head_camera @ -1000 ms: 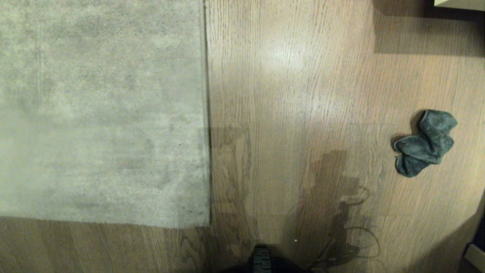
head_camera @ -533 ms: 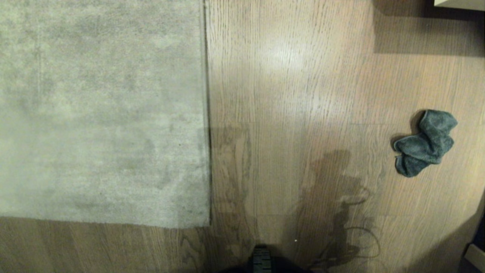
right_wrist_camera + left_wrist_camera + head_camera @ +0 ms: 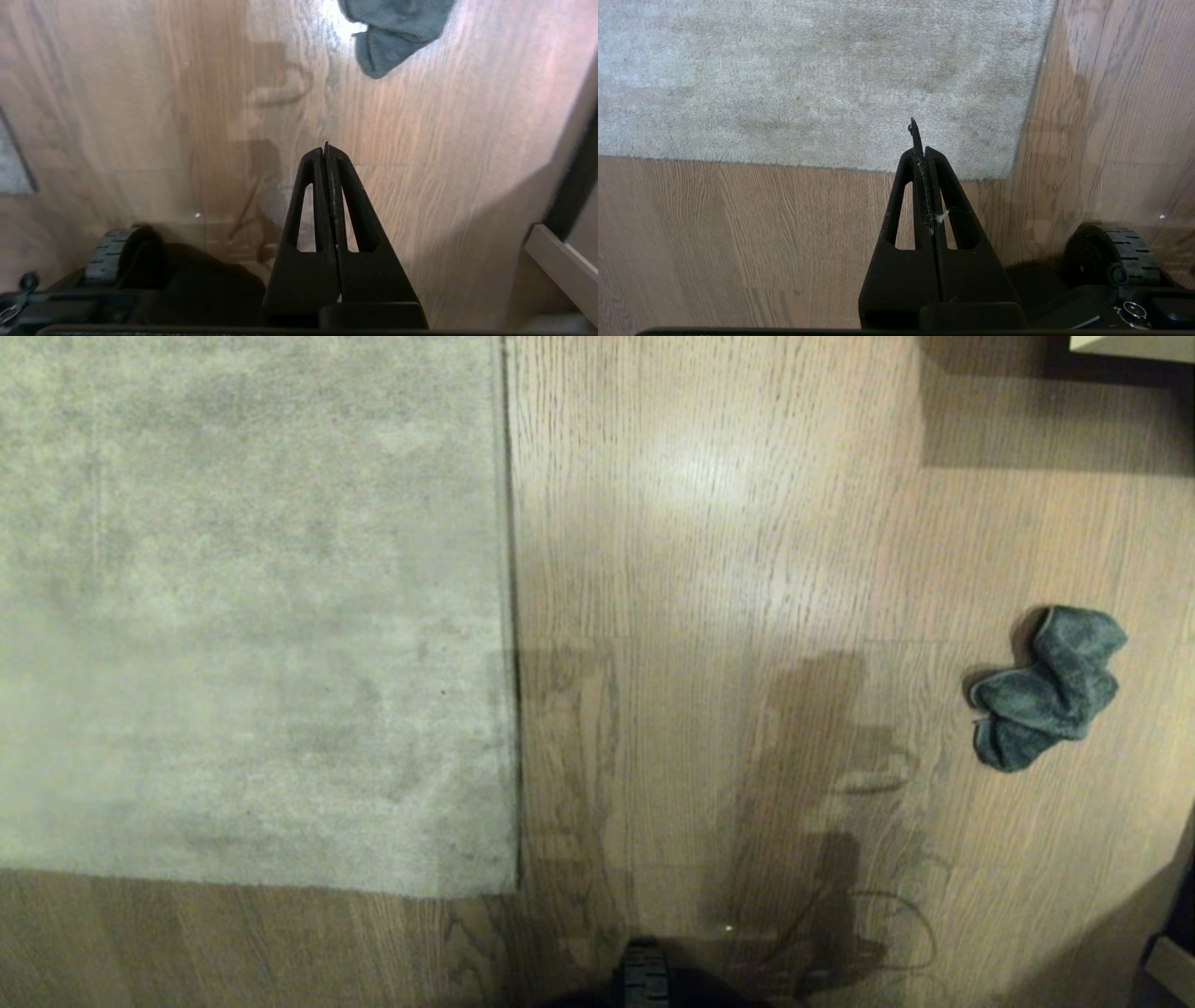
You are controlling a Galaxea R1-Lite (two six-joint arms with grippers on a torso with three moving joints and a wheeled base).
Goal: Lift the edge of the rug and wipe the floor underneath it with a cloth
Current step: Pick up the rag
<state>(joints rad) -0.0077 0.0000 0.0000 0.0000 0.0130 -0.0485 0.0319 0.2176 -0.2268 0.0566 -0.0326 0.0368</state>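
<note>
Rug edge (image 3: 512, 644) lies flat on the floor (image 3: 709, 569), running near-to-far left of centre, with the square corner (image 3: 509, 889) at the near end. Not lifted.

Cloth (image 3: 1046, 689) crumpled on bare planks at the right, well apart from the rug. Untouched; same spot and same folds as a second ago.

Change over the last second: the arm shadow on the floor between rug and cloth has stretched farther from the robot and spread. Rug, cloth and framing are unmoved, so the camera held still. Probably the right arm starting out, though neither arm shows in the head view, so this rests on the shadow alone.

Right gripper (image 3: 325, 149): fingers pressed together, empty, above bare floor, cloth (image 3: 392, 32) ahead and clear of the tips.

Left gripper (image 3: 920, 140): fingers together, a wisp of lint on them, holding nothing, poised near the rug corner (image 3: 1008, 175).

Judgement: task at its opening. The likely first step is fetching the cloth; jaws must open first.
</note>
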